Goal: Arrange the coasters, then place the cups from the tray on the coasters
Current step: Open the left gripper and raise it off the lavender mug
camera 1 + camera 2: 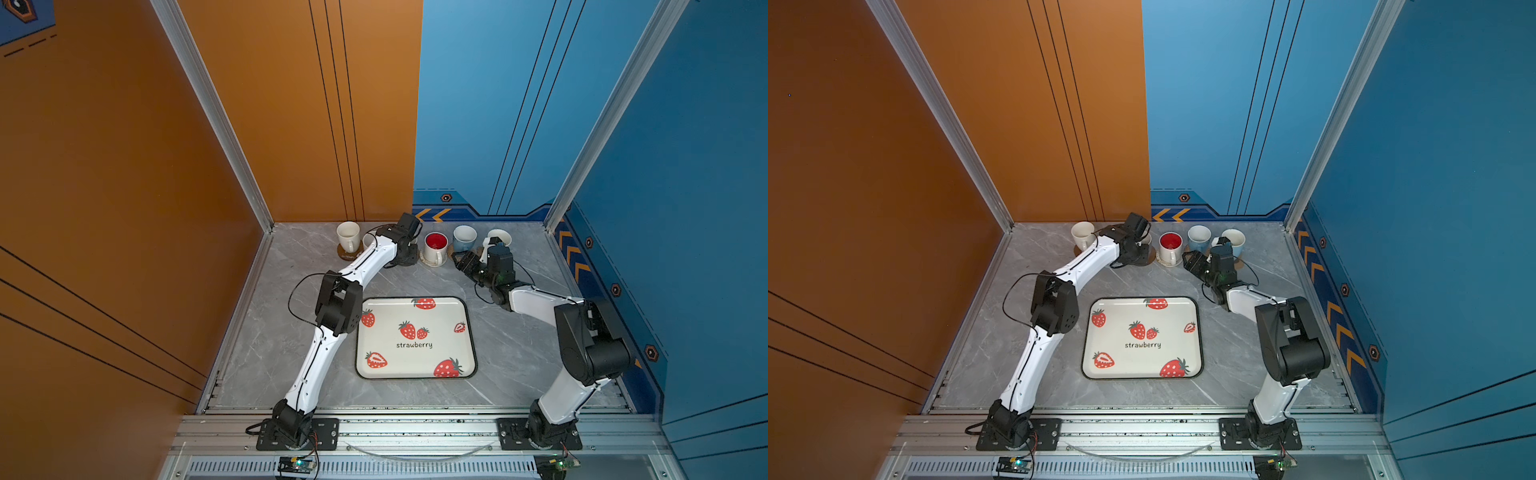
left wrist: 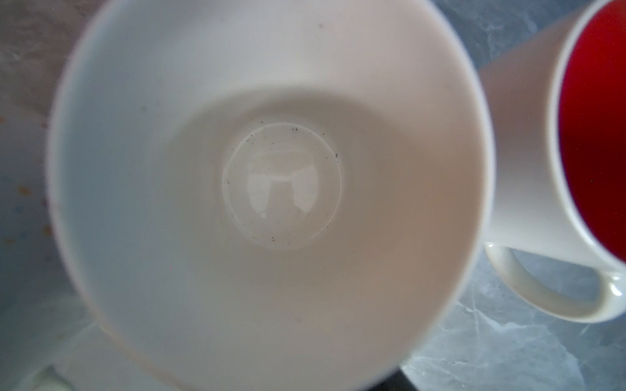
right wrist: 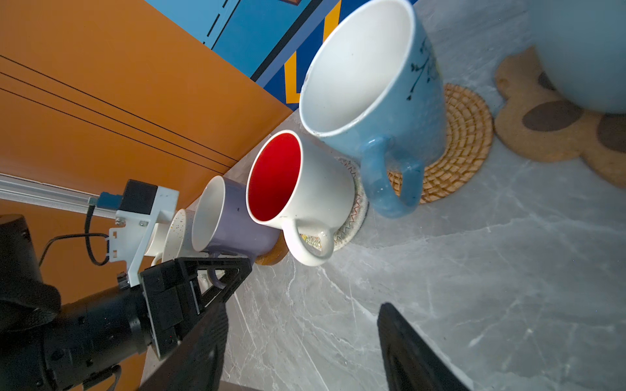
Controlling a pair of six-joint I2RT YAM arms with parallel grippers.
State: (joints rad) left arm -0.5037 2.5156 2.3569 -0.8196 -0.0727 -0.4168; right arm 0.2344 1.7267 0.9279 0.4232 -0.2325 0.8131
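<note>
Here the tabletop (image 1: 291, 353) is grey marble-patterned stone. It is boxed in by an orange wall (image 1: 124, 166) on the left and far left and a blue wall (image 1: 685, 166) on the far right and right, with aluminium posts (image 1: 212, 108) rising from the far corners. The tray (image 1: 419, 368) lies flat in the near middle, its long axis running left to right and its lettering reading upright from the near side. All six cups stand mouth-up off the tray, in a row along the far edge. From the left, the plain white cup (image 1: 348, 235) sits on a brown disc (image 1: 344, 254) with its handle on the near side. The speckled cup (image 3: 176, 233) is mostly hidden behind the left arm in both top views. The lavender cup (image 3: 237, 220) stands on a second brown disc (image 3: 271, 257). The red-lined cup (image 1: 436, 243) is on the cream woven coaster (image 3: 354, 203), handle pointing near. A light blue cup (image 1: 464, 237) is on the rattan coaster (image 3: 469, 135), handle also near, and a second light blue cup (image 1: 503, 236) is on the paw-print coaster (image 3: 542, 135). The left gripper (image 1: 406, 254) hangs point-down at the lavender cup, one finger beside its handle; whether its jaws grip or stand apart I cannot tell. The right gripper (image 1: 460, 262) sits low on the near side of the light blue cups, aimed far-left, fingers spread with nothing between them.
</note>
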